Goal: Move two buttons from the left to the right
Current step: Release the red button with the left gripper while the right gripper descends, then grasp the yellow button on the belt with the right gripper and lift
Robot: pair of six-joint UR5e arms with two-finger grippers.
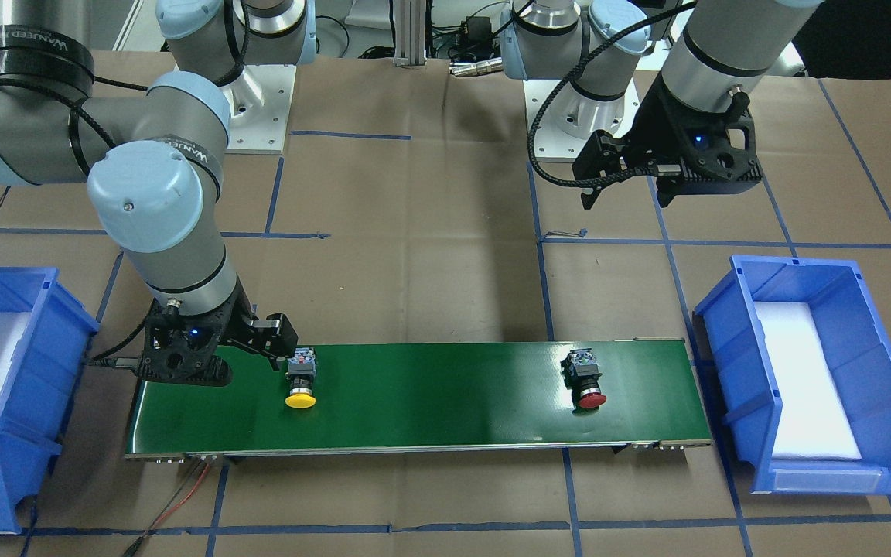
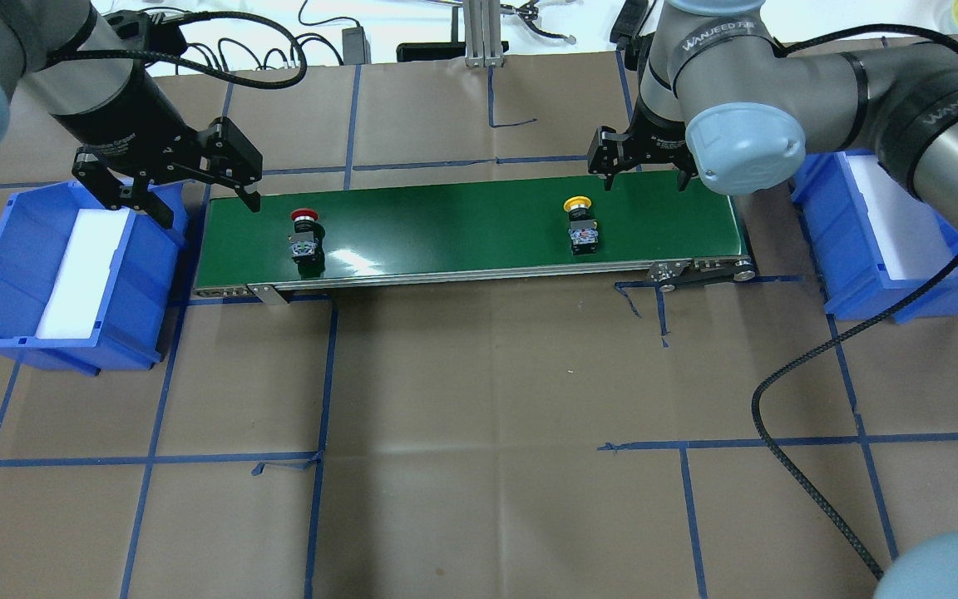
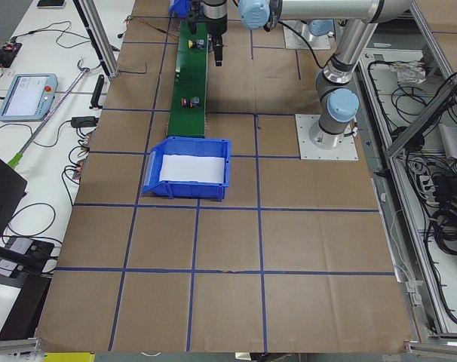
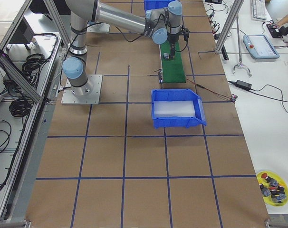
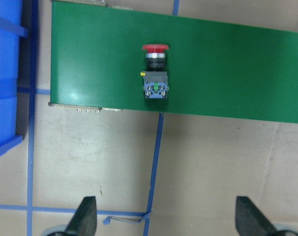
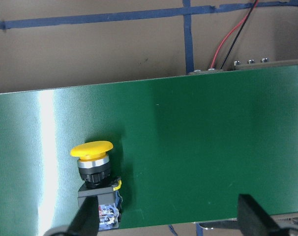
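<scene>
Both buttons lie on their sides on the green conveyor belt (image 2: 446,229). The red button (image 2: 304,231) is near the belt's left end and also shows in the left wrist view (image 5: 155,73). The yellow button (image 2: 580,225) is toward the right end. My left gripper (image 2: 209,206) is open and empty, raised between the left bin and the red button. My right gripper (image 2: 645,183) is open and empty at the belt's far edge. In the right wrist view the yellow button (image 6: 97,182) lies beside one finger (image 6: 85,221).
An open blue bin with white foam lining stands at each belt end, the left one (image 2: 5,266) and the right one (image 2: 861,274). Red and black wires (image 1: 182,495) run from the belt's right end. Blue tape lines cross the brown table.
</scene>
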